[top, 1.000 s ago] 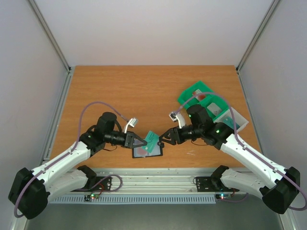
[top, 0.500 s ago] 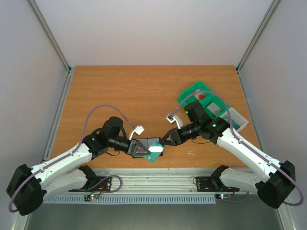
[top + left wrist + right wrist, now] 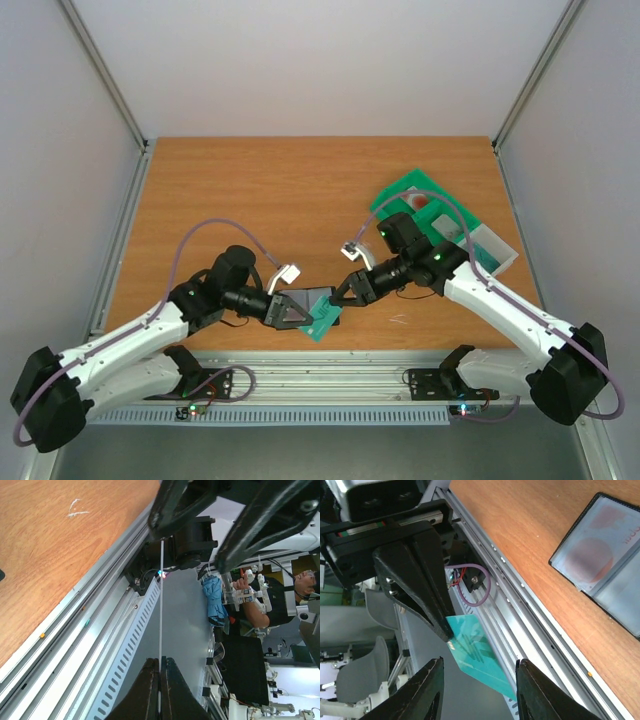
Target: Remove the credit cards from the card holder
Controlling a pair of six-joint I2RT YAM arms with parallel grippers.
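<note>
Wood table (image 3: 300,190), white walls. The teal card (image 3: 323,327) is held in the air above the near edge, just beside the open card holder (image 3: 605,555). Its long axis runs out from the left gripper (image 3: 160,666), which is pinched tight on one end. Right gripper (image 3: 479,662) faces it with jaws apart, gripping nothing. Both arms reach inward, with the green tray (image 3: 412,190) well apart at far right.

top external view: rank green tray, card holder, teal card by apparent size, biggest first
1. green tray: clearly largest, even with the right arm hiding part of it.
2. card holder: larger than the teal card, even with the left gripper covering part of it.
3. teal card: smallest.
</note>
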